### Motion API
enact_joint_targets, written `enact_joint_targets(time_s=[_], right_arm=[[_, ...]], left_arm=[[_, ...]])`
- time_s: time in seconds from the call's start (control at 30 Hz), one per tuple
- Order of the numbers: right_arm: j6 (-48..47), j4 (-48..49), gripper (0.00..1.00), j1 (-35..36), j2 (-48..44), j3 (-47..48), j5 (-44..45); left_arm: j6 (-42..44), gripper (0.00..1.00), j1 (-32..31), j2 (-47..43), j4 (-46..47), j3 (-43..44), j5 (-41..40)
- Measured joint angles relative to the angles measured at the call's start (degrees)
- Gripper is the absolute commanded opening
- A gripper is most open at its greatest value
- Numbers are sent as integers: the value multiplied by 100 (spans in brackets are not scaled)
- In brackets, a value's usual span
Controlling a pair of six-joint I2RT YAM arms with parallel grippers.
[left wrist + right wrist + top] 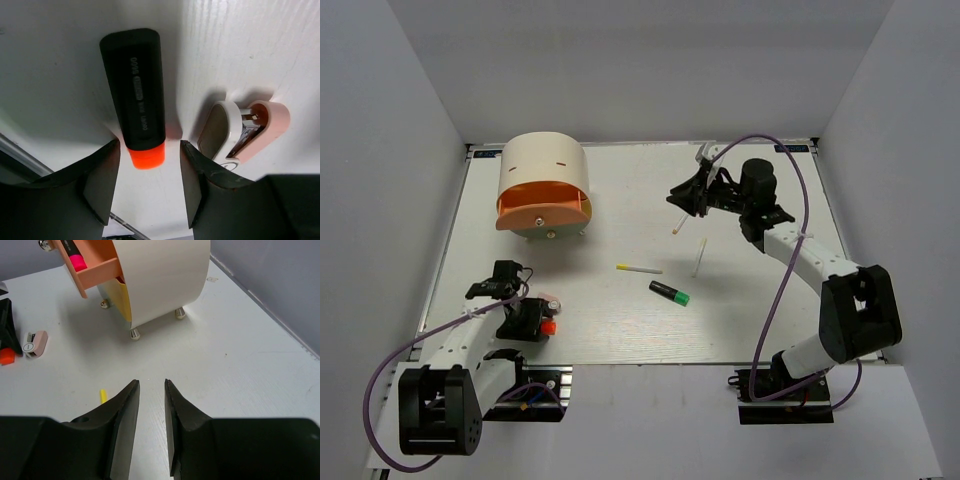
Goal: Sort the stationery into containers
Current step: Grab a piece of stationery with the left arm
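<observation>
The cream half-cylinder container [545, 170] stands at the back left, its orange drawer [92, 265] pulled open with a pink-ended marker [76, 261] inside. My left gripper [540, 322] is open low over the table. The orange end of a black marker [135, 95] lies between its fingers [100, 175], untouched. A grey-and-pink sharpener-like piece [245, 132] lies just right of it. My right gripper [680, 195] is raised at the back right; its jaws [151, 385] stand narrowly apart with nothing between them.
A white-and-yellow pen [638, 269], a black marker with a green end [669, 293] and two thin white pens [700, 257] [677, 227] lie mid-table. The table's front edge is close behind my left gripper. Grey walls enclose the table.
</observation>
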Motion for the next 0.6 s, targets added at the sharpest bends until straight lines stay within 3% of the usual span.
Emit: enact_joint_targets(time_s=[0.13, 0.27, 0.4, 0.5, 0.6], right_arm=[[-11, -66, 33, -28, -81, -131, -2], [-9, -87, 33, -42, -85, -170, -2], [-9, -87, 33, -59, -105, -227, -4], [-9, -90, 33, -63, -111, -234, -2], [-11, -85, 44, -63, -146, -251, -2]], left_arm=[[0, 61, 0, 9, 70, 4, -2], [11, 51, 0, 39, 127, -4, -2], [4, 31, 0, 98, 184, -13, 61], [15, 22, 0, -11, 195, -37, 68], [74, 15, 0, -345, 140, -44, 20]])
